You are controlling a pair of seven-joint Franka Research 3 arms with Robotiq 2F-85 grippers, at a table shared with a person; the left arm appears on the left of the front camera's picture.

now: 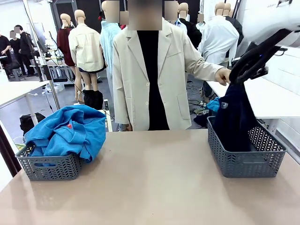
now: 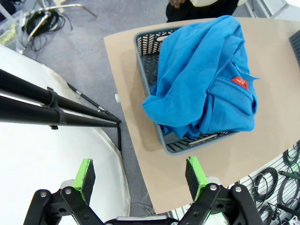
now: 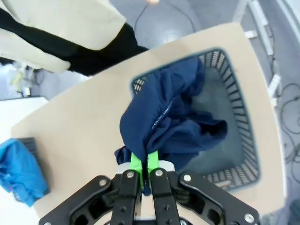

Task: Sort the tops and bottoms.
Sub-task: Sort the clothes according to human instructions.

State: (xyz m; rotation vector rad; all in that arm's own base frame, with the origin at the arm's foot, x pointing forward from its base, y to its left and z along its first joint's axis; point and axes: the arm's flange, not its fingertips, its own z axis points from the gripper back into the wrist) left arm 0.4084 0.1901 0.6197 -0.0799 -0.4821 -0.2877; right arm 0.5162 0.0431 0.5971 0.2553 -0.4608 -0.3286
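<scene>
Bright blue tops [image 1: 68, 131] are heaped in the grey basket [image 1: 47, 168] at the table's left; a small red mark shows on one top [image 2: 238, 81]. My left gripper [image 2: 140, 176] hangs open high above the table's left edge, off to one side of that heap. A dark navy bottom [image 1: 233, 119] hangs down into the grey basket [image 1: 248, 161] at the right. My right gripper [image 3: 144, 161] is shut on the bottom's [image 3: 168, 126] upper edge, holding it above that basket [image 3: 234, 108]. The person's hand [image 1: 223, 75] rests beside the same garment's top.
The person in a cream jacket [image 1: 150, 70] stands at the far edge, between the two baskets. A white table [image 1: 276, 98] stands behind the right basket, with blue cloth [image 1: 213, 104] beside it. Bare tan tabletop [image 1: 150, 187] lies between the baskets.
</scene>
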